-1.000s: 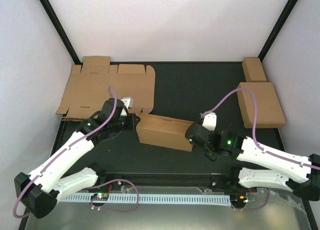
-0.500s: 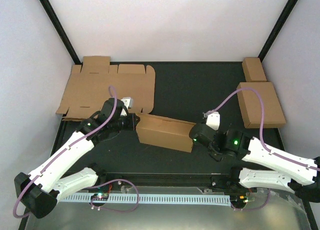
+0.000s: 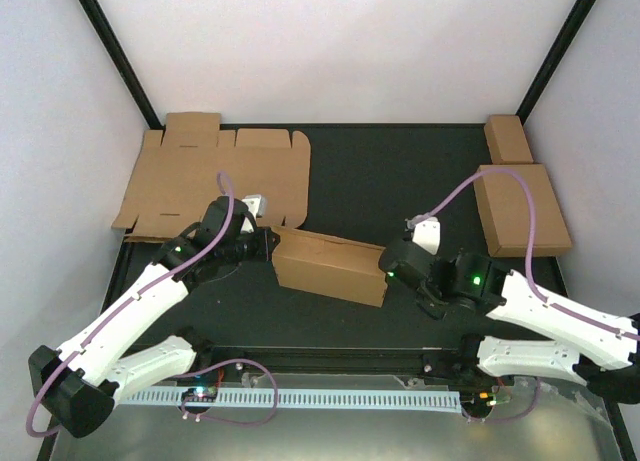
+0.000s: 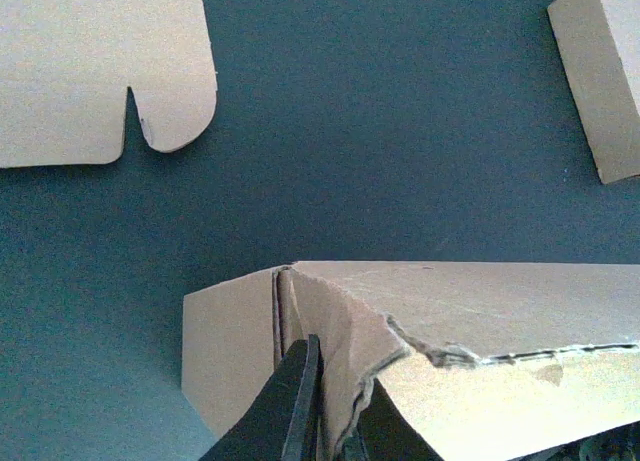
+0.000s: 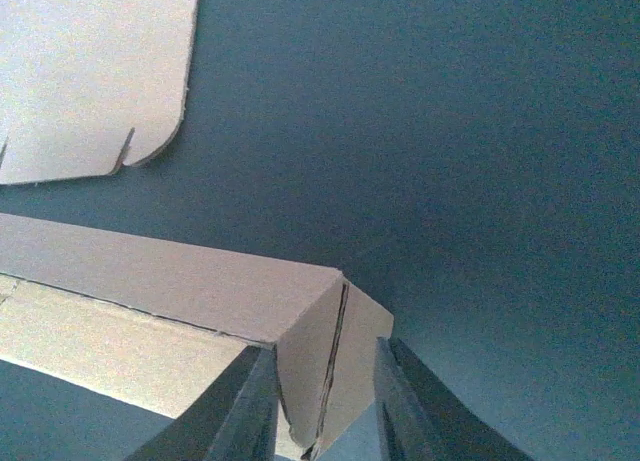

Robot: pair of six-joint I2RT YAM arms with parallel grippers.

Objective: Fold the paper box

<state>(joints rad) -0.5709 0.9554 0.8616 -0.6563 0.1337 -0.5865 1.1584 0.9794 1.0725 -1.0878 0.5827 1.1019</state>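
Observation:
The paper box (image 3: 330, 266), brown cardboard and partly folded into a long shape, lies in the middle of the dark table. My left gripper (image 3: 268, 243) is shut on the creased flap at its left end; in the left wrist view the black fingers (image 4: 300, 401) pinch that torn-edged flap of the paper box (image 4: 480, 311). My right gripper (image 3: 388, 271) is at the box's right end. In the right wrist view its two fingers (image 5: 255, 401) straddle the doubled end flaps of the paper box (image 5: 310, 351) and are still closing on them.
A flat die-cut cardboard sheet (image 3: 215, 176) lies at the back left, close behind the left arm. Two folded brown boxes, a larger one (image 3: 520, 209) and a small one (image 3: 508, 138), sit along the right edge. Black frame posts stand at the back corners.
The right gripper widened, shifted slightly along the box's right end, then began to narrow onto the end flaps. The left gripper and the box have barely moved.

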